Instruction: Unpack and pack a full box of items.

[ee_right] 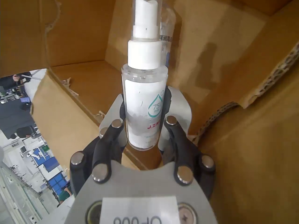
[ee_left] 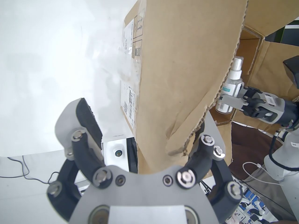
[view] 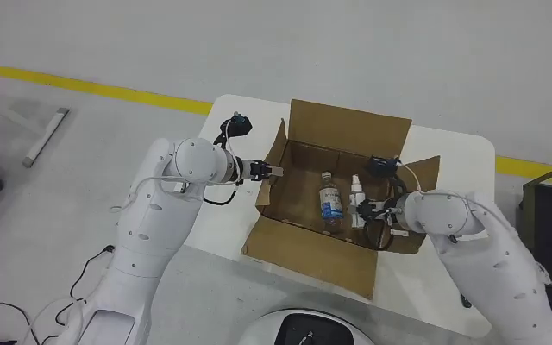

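Observation:
An open cardboard box [view: 347, 126] stands on the white table [view: 448, 142]. On its floor lies a clear water bottle [view: 330, 203], with a small spray bottle [view: 356, 191] beside it. My right gripper [view: 366, 210] is inside the box, shut on the spray bottle [ee_right: 144, 89]; the water bottle [ee_right: 167, 22] lies just beyond. My left gripper [view: 274, 171] is open at the box's left side, its fingers [ee_left: 88, 117] straddling the side flap [ee_left: 186, 59] with the cardboard between them. The left wrist view also catches the right gripper [ee_left: 233, 101] around the spray bottle [ee_left: 231, 80].
The box's four flaps stand or hang outward; the front flap [view: 315, 254] droops over the table's near edge. Bare table [ee_left: 46, 59] lies to the left of the box and at the right [view: 457, 285]. A yellow floor line [view: 103, 88] runs behind the table.

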You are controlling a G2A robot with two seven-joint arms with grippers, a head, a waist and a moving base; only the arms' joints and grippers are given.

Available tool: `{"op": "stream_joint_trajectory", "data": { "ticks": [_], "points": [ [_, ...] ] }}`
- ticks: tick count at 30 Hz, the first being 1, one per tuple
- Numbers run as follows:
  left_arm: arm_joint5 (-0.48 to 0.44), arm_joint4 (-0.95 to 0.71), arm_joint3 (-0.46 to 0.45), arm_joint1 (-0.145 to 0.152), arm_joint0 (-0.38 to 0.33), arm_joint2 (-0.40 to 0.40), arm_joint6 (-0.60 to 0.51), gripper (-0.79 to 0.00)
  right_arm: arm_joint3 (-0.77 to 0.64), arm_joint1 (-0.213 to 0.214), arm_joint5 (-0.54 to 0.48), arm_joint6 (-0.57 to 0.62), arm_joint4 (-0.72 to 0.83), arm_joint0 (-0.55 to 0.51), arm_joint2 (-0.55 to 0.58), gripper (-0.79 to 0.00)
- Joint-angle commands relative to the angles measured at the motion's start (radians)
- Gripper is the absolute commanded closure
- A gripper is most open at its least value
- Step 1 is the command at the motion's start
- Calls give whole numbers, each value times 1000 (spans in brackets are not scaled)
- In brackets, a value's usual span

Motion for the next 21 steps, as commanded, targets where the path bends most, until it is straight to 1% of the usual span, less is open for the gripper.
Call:
{"op": "stream_joint_trajectory", "data": {
  "ticks": [1,12,21],
  "points": [
    [0,0,0,0,0,0,0,-785,27,-6,0,2,-27,24,-43,0],
    [0,0,0,0,0,0,0,-785,162,-49,30,-4,-126,138,-232,0],
    [0,0,0,0,0,0,0,-785,228,-75,27,1,-113,185,-290,0]
  ]
}}
